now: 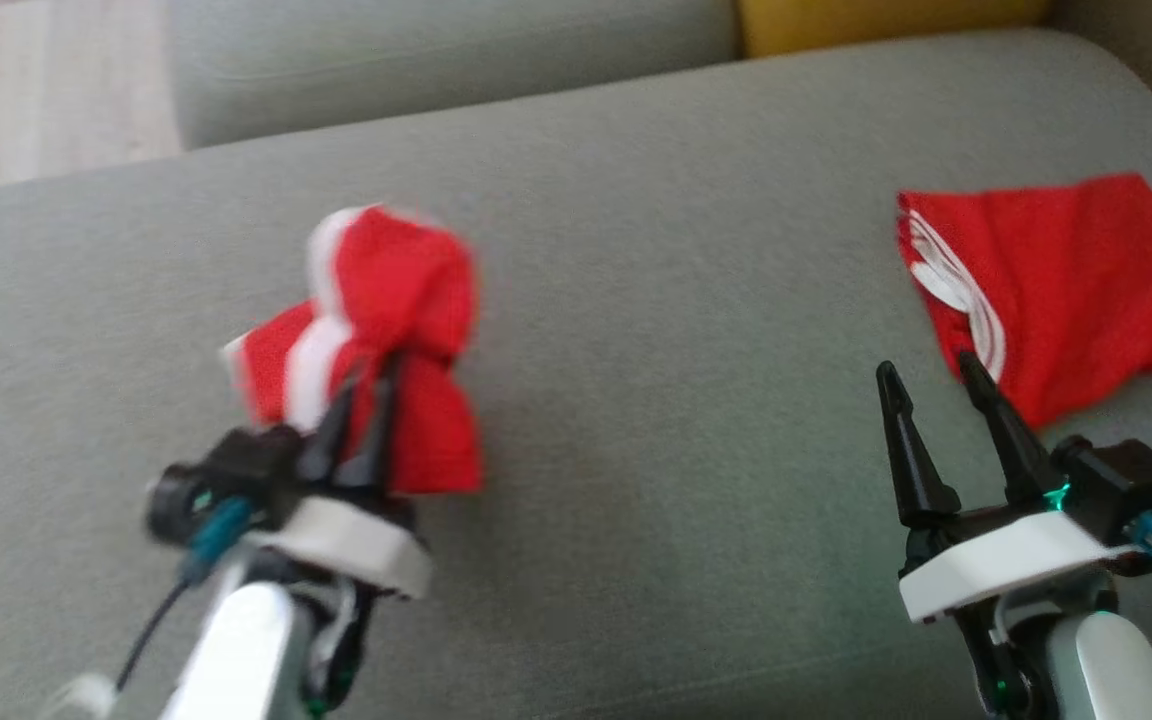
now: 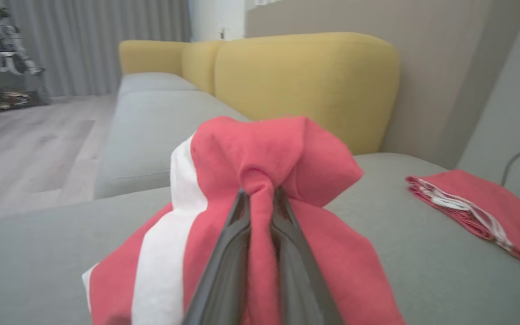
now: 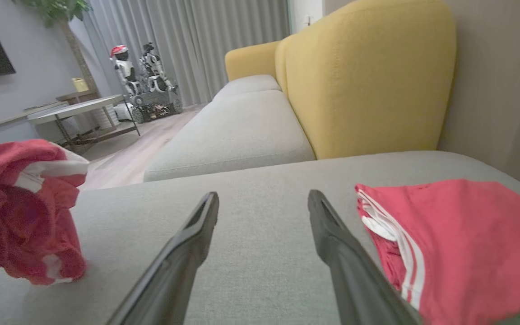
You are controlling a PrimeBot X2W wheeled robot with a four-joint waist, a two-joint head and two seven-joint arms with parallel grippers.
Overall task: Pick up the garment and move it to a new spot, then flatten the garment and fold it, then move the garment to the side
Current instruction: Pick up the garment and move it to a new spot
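Garment [image 1: 396,280] bunches around the left gripper [image 1: 371,375], which pinches its cloth (right gripper [image 1: 926,365] gapes wide, empty).

Soft, even light; left pincer [image 1: 366,390] blurred.

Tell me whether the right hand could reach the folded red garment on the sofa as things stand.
Probably yes. The right hand is open, fingertips close beside the folded red garment, with nothing on the sofa cushion between them.
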